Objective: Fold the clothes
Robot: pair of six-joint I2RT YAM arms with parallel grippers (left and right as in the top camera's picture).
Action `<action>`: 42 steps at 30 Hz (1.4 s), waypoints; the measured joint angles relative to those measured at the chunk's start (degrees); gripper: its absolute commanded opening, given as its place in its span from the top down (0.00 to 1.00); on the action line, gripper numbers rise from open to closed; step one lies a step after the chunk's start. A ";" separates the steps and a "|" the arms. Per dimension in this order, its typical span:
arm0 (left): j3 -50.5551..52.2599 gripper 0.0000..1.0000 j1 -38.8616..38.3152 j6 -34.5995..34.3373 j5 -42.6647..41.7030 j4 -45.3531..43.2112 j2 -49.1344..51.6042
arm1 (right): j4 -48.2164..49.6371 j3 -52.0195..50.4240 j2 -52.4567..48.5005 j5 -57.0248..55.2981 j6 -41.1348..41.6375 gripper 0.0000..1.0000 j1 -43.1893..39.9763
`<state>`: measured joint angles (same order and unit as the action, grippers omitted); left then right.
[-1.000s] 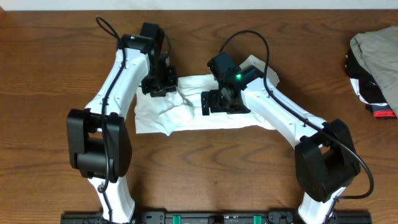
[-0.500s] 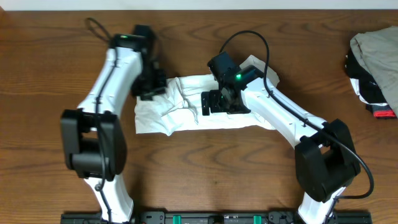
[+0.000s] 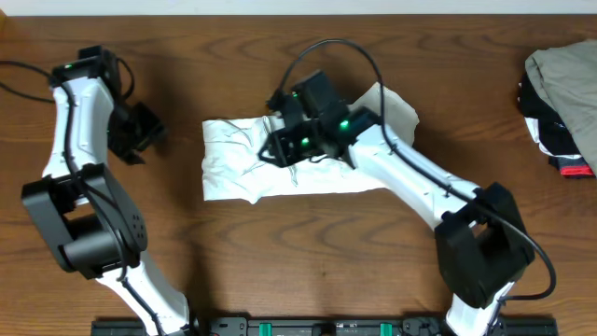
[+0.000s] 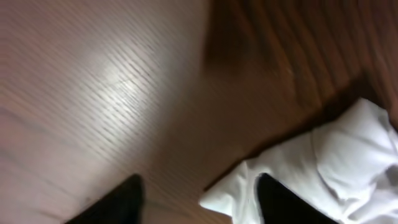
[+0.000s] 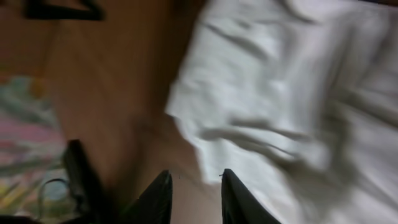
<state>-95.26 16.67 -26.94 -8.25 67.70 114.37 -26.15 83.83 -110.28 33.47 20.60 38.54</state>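
Observation:
The clothes, a wrinkled white T-shirt (image 3: 242,173), lie crumpled across the middle of the table. My left gripper (image 3: 140,131) hangs over bare wood well to the left of the shirt. In the left wrist view the left gripper (image 4: 201,178) is open, and a corner of the shirt (image 4: 348,155) lies on the table beyond its fingers. My right gripper (image 3: 278,147) hovers over the shirt's upper middle. In the blurred right wrist view the right gripper (image 5: 196,173) has a narrow gap with bare wood showing through it, beside the shirt's edge (image 5: 267,81). Neither gripper holds cloth.
A heap of beige-grey, black and red garments (image 3: 564,103) sits at the table's right edge. The right arm (image 3: 420,182) stretches across the shirt's right side. Bare wood lies in front of the shirt and to its left.
The left gripper moved away from above the shirt's upper left part, opened and swung far to the left. The right gripper moved left across the shirt and its jaws narrowed.

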 measured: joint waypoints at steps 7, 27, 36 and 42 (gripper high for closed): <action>0.13 0.02 2.03 -0.28 2.51 0.00 0.00 | 3.30 0.00 0.00 -6.78 8.44 0.98 8.02; 8.85 0.02 2.03 -0.28 2.78 -4.94 0.00 | 5.20 0.00 -7.39 -15.50 16.85 0.98 9.86; 9.05 0.02 2.03 -0.28 2.91 -4.96 0.00 | 1.44 0.04 -8.09 -21.77 18.03 0.98 9.86; 9.11 0.02 2.03 -0.28 2.91 -4.96 0.00 | -5.22 0.13 -9.38 -26.84 18.45 0.99 9.25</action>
<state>-86.15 18.70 -27.22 -5.34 62.74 114.37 -31.38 83.96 -119.66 6.63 39.05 47.79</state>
